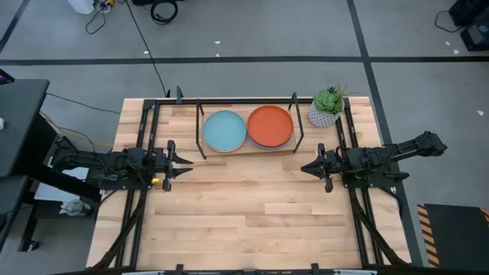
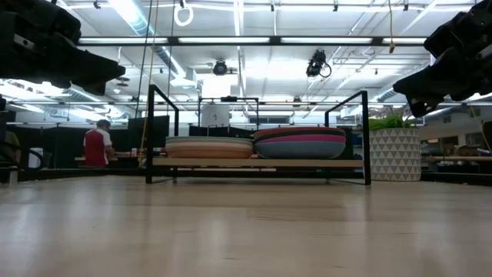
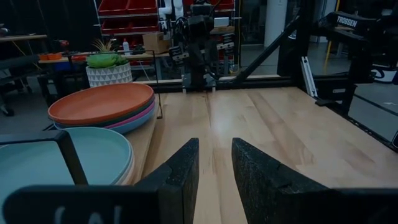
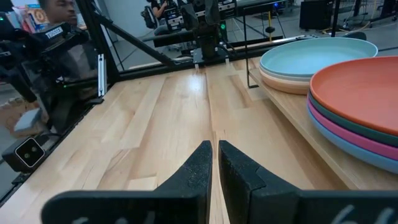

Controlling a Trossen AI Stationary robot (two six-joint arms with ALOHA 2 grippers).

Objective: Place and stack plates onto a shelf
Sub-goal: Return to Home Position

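Stacks topped by the light teal plate (image 1: 225,131) and orange-red plate (image 1: 270,126) filled the shelf (image 2: 261,163), apparently why both arms hung empty before it: left end effector (image 1: 186,161) slightly parted, right end effector (image 1: 306,167) nearly closed.

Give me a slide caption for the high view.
Light teal plate and orange-red plate top two stacks on the shelf; left end effector and right end effector hover empty at either side.

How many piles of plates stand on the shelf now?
2. One pile, topped by a light teal plate, lies on the left half of the shelf; the other, topped by an orange-red plate, on the right half, nearer the potted plant. Lower plates are partly hidden.
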